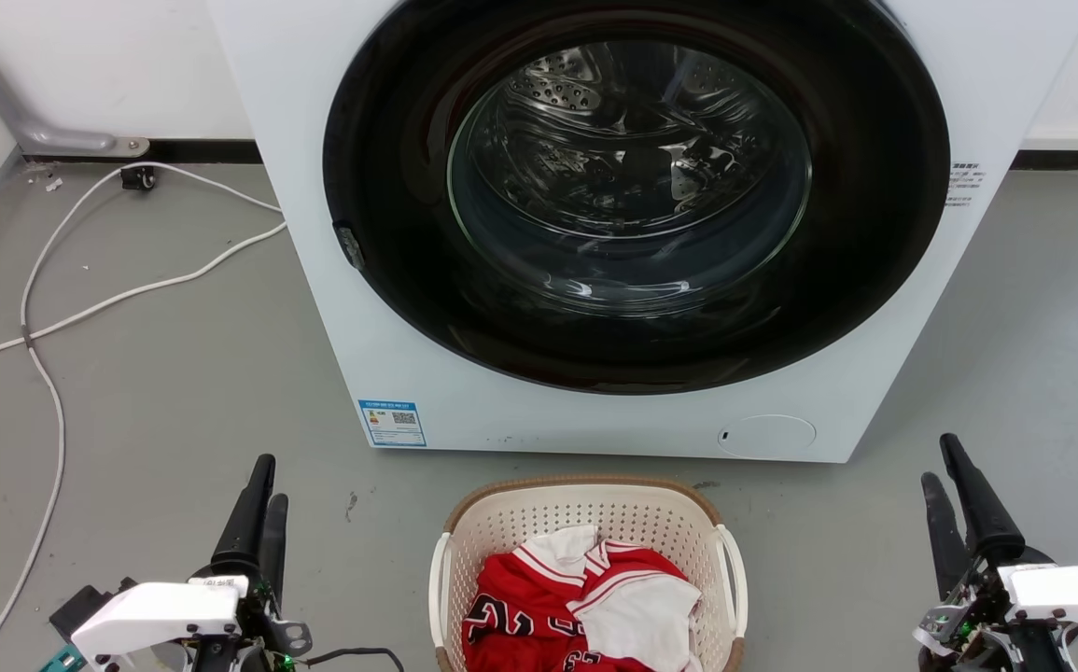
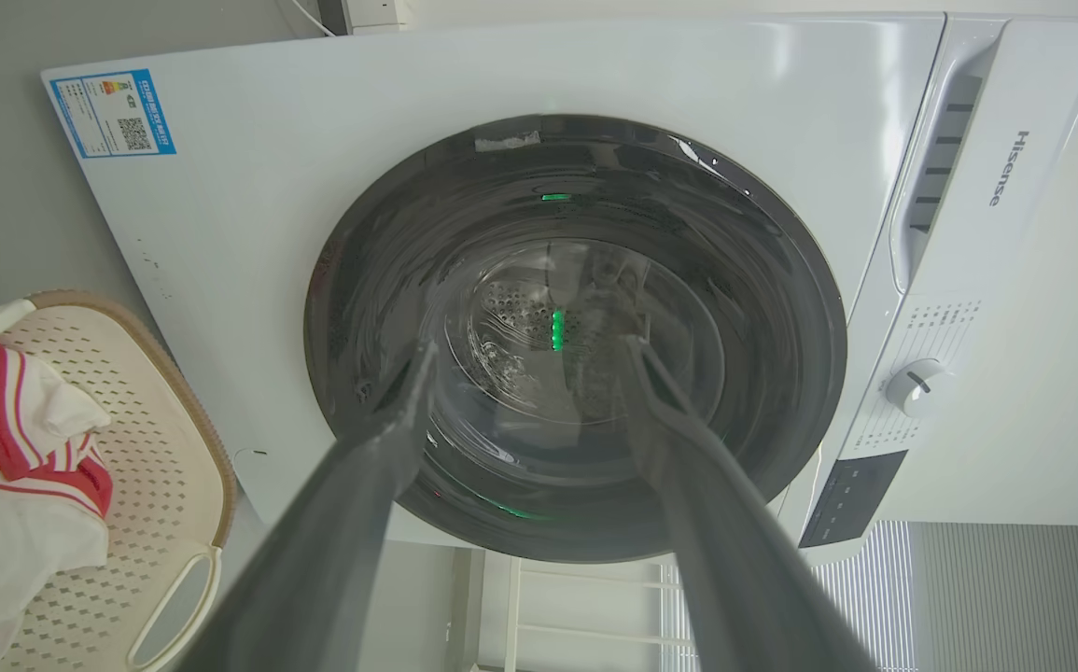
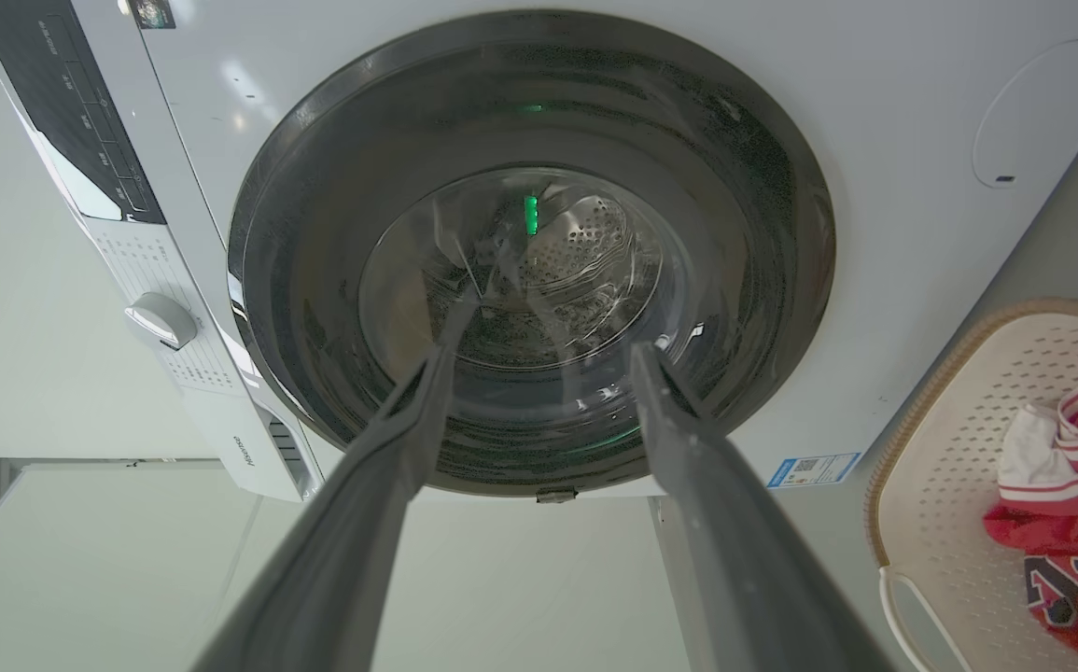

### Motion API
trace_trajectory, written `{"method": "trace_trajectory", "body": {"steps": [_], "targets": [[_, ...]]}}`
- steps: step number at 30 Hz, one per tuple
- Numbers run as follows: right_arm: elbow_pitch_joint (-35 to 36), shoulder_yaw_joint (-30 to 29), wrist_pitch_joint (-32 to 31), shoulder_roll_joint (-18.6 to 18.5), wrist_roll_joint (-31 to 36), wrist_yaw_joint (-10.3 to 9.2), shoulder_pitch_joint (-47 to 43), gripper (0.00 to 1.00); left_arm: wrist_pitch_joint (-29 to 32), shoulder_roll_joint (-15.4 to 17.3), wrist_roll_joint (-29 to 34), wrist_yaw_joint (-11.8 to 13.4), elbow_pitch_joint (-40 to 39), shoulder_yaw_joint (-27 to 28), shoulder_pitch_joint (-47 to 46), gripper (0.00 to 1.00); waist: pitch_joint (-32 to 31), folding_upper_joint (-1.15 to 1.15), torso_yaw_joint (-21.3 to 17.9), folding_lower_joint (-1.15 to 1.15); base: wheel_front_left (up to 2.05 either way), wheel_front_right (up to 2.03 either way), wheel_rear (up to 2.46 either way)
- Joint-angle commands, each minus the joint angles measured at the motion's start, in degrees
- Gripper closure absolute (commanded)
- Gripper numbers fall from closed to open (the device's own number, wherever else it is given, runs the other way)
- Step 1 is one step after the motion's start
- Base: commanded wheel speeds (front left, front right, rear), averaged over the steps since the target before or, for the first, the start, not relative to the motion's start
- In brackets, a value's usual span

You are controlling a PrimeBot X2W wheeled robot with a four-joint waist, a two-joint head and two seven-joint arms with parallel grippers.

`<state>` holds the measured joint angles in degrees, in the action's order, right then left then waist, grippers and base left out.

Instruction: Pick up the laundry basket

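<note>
L claw & R claw are both open, holding nothing; basket sits on floor between them, by washer, so best go down to both side handles & lift level.

Cream perforated laundry basket, brown woven-look rim, upright on floor (red-and-white clothes inside)

I get bright, even light, with only faint shadows on the floor. Reflections streak the washer's door glass. Both wrist views bow at the edges, and the near fingers are soft.
</note>
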<state>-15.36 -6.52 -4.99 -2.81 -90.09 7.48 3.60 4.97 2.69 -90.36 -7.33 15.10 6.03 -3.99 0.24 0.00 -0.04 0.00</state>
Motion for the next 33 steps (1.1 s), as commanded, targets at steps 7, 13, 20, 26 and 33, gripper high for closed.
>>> {"method": "trace_trajectory", "body": {"steps": [7, 13, 20, 26, 33], "targets": [[4.74, 0.23, 2.5, -0.12, 12.88, 0.01, 0.2, 0.0, -2.5, 0.15, 11.45, 1.59, -3.96, -0.75, -0.62, 0.0, 0.2, 0.0, -0.05, 0.0, 0.0, 0.0, 0.0], [6.57, 0.72, 3.78, -0.12, 20.85, 0.01, -0.34, 0.0, -3.79, 0.15, 17.83, 3.36, -5.67, -1.63, -0.2, 0.0, 0.33, 0.0, -0.12, 0.0, 0.0, 0.0, 0.0], [8.23, 1.96, 5.46, -0.13, 31.39, 0.01, -1.27, 0.0, -5.47, 0.16, 26.38, 4.38, -7.48, -3.18, 0.35, 0.0, 0.51, 0.0, -0.15, 0.0, 0.0, 0.0, 0.0], [9.4, 2.86, 6.82, -0.13, 39.3, 0.01, -1.83, 0.0, -6.82, 0.17, 32.78, 4.81, -8.74, -4.3, 0.81, 0.0, 0.67, 0.0, -0.18, 0.0, 0.0, 0.0, 0.0], [11.23, 3.41, 8.28, -0.13, 46.65, 0.01, -2.61, 0.0, -8.28, 0.19, 39.3, 5.34, -10.37, -5.12, 1.26, 0.0, 0.9, 0.0, -0.21, 0.0, 0.0, 0.0, 0.0]]}}
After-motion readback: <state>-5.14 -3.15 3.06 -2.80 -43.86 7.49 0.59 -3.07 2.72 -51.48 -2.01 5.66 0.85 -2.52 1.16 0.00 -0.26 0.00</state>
